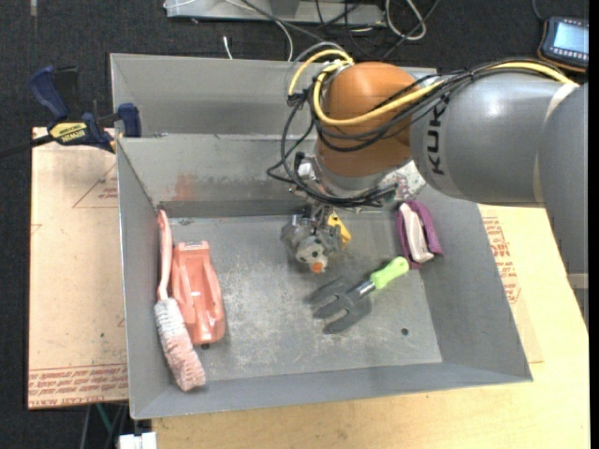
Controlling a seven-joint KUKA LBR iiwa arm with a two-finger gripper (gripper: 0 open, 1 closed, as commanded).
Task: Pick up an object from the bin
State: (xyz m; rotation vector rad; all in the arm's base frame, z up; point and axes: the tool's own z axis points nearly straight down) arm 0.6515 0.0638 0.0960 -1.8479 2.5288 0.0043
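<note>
Hanging low in bin (271, 340), gripper (314, 251) sits just up-left of green-handled grey fork (360, 293); grey orange-nosed toy is the nearest candidate. Clenched or released: cannot tell. Nothing visibly lifted; pick not yet done. Purple-pink clip (416, 232) up-right of fork, pink brush (173, 321) well left.

The bin (271, 340) is lit evenly from above; a soft sheen is seen on the arm (501, 124), and faint shadows are cast beneath it.

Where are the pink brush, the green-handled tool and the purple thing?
pink brush (178, 342), camera view, bristle head.
green-handled tool (386, 275), camera view, green handle.
purple thing (417, 232), camera view, its middle.
</note>
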